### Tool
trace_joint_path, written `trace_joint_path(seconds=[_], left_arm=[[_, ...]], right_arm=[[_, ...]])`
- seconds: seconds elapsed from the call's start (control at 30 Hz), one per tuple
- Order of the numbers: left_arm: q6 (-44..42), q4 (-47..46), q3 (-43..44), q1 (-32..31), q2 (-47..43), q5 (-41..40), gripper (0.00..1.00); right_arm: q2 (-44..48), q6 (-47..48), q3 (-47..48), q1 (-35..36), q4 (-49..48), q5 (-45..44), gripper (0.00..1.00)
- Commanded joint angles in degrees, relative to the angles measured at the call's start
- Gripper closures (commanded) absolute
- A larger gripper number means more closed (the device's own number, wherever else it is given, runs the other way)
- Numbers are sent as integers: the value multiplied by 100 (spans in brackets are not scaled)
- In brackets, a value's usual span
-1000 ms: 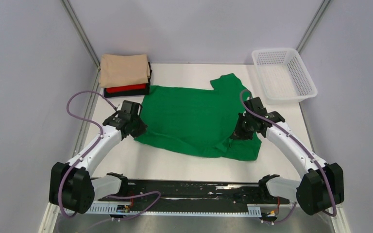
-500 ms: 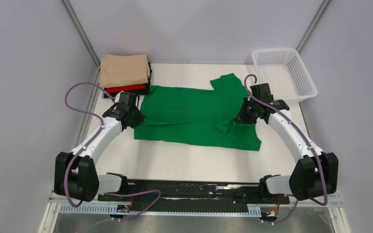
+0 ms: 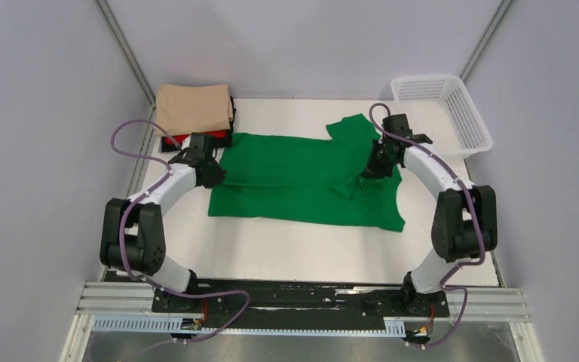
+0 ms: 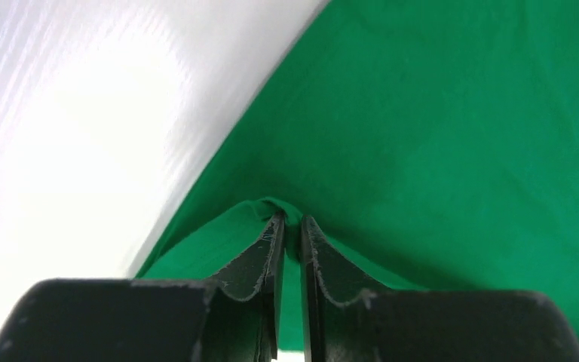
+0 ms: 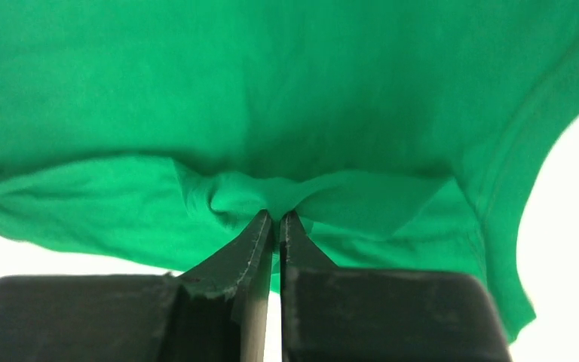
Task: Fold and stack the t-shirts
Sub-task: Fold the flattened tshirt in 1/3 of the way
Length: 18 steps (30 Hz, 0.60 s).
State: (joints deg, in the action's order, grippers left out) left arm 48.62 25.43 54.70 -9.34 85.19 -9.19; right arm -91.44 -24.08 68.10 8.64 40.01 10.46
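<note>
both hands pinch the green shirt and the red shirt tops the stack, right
No: the beige shirt is on top, the red shirt under it, per the top external view. The left hand and right hand do pinch the green shirt.

white arms (image 3: 166, 183), black joints (image 3: 132, 234), looping purple cables (image 3: 113, 139) (tool fingers (image 4: 260, 260) black, scuffed).

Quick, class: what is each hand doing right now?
Left hand: closed on the green shirt.
Right hand: closed on the green shirt.
</note>
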Motion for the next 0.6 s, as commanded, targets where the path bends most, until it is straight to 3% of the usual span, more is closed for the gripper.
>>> trace_joint_path(seconds=[0.0, 0.03, 0.07, 0.1, 0.17, 0.27, 0.4, 0.57], left_arm=[[-178, -584, 605, 233, 566, -253, 79], [-217, -526, 736, 272, 832, -156, 69], [-233, -432, 1098, 342, 964, -89, 57], [-306, -152, 1286, 366, 1208, -12, 20], [-401, 271, 1824, 387, 1374, -58, 3], [-498, 394, 2025, 385, 1073, -82, 0], [-615, 185, 1575, 377, 407, 336, 0], [-827, -473, 641, 233, -62, 1639, 0]], right_arm=[[-987, 6, 1189, -139, -353, -205, 90], [-1192, 19, 1464, -168, -316, -260, 78], [-1359, 41, 1706, -214, -280, -316, 56], [-1483, 36, 1978, -244, -115, -369, 35], [-1477, 30, 2190, -261, 82, -513, 16], [-982, -6, 1751, -252, -131, -532, 0], [-87, -135, 636, -222, -580, 136, 0], [441, -299, -656, 110, -1095, 562, 0]])
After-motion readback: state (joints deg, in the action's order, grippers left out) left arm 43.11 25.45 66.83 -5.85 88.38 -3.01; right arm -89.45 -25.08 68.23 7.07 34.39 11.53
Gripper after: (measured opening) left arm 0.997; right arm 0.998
